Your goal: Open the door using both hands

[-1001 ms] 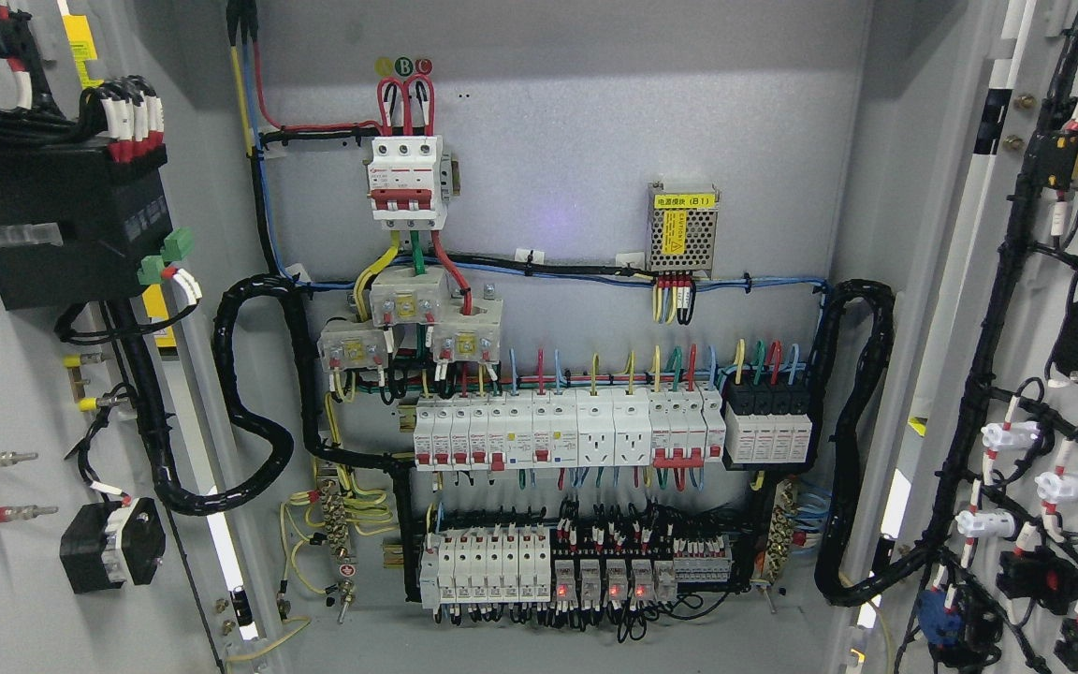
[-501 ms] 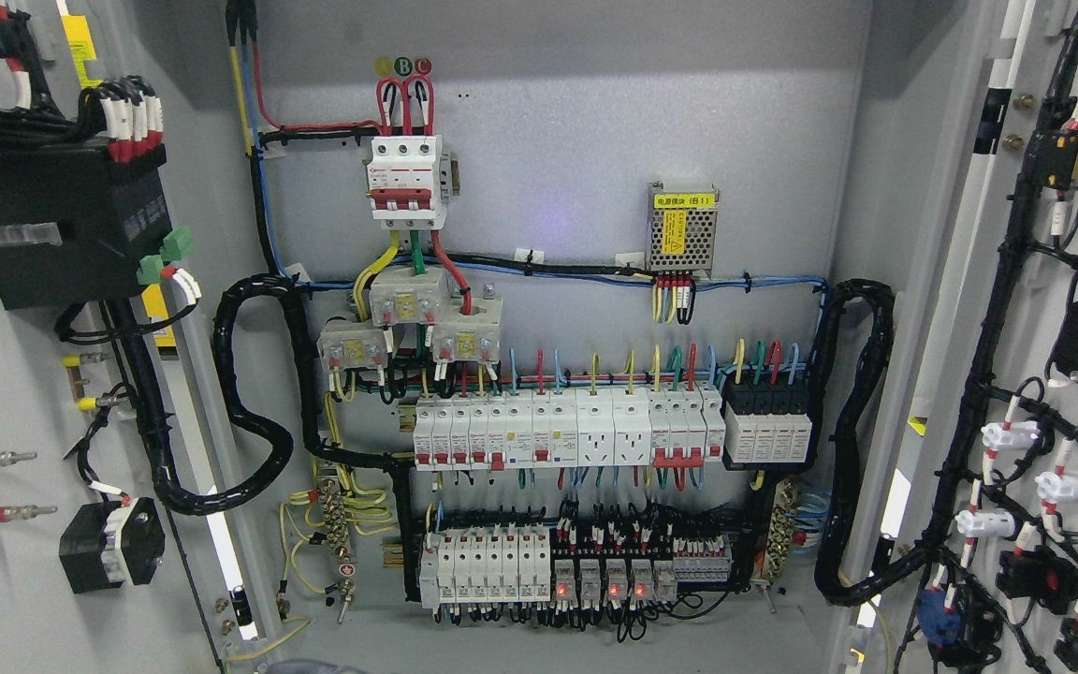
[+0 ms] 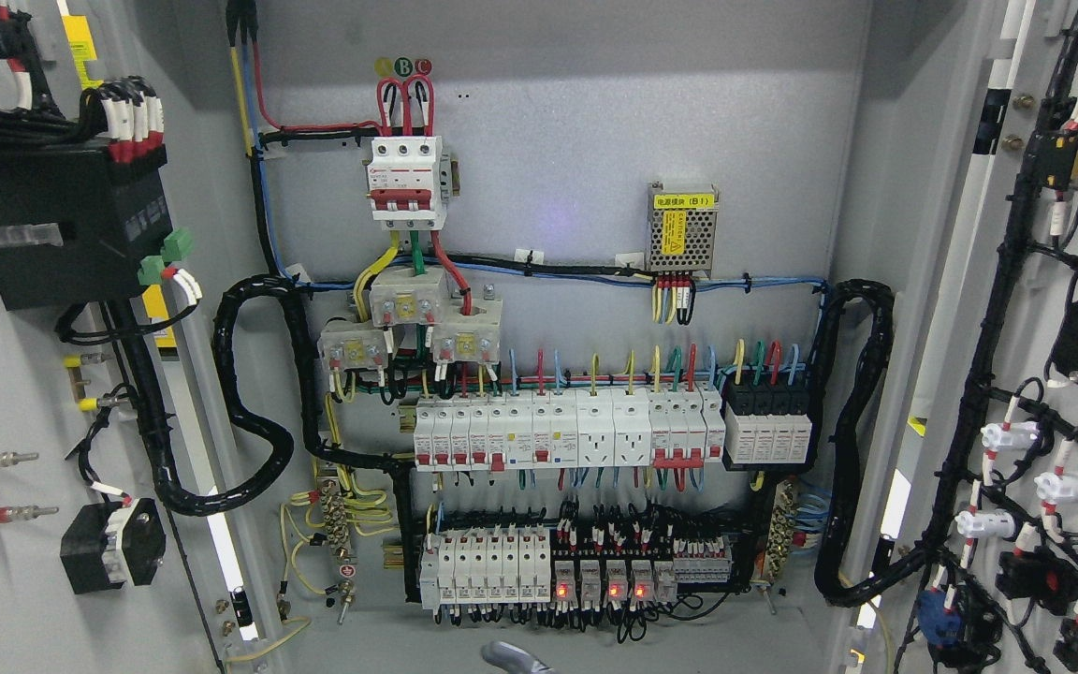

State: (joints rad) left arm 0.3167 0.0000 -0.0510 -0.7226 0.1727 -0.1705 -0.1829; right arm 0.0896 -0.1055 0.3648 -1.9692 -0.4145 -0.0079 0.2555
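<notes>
Both cabinet doors stand swung wide: the left door (image 3: 24, 393) along the left edge, the right door (image 3: 1054, 374) along the right, baring the breaker rows (image 3: 567, 440). New since earlier, a grey hand tip (image 3: 513, 658) pokes in at the bottom edge; its fingers' state is unreadable.

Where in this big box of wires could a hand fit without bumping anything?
Bare patches: the back panel above the yellow-labelled module and right of the top breaker, and the strip below the bottom relay row, where a grey tip pokes in. Crowded: the breaker rows and both doors' wiring.
</notes>
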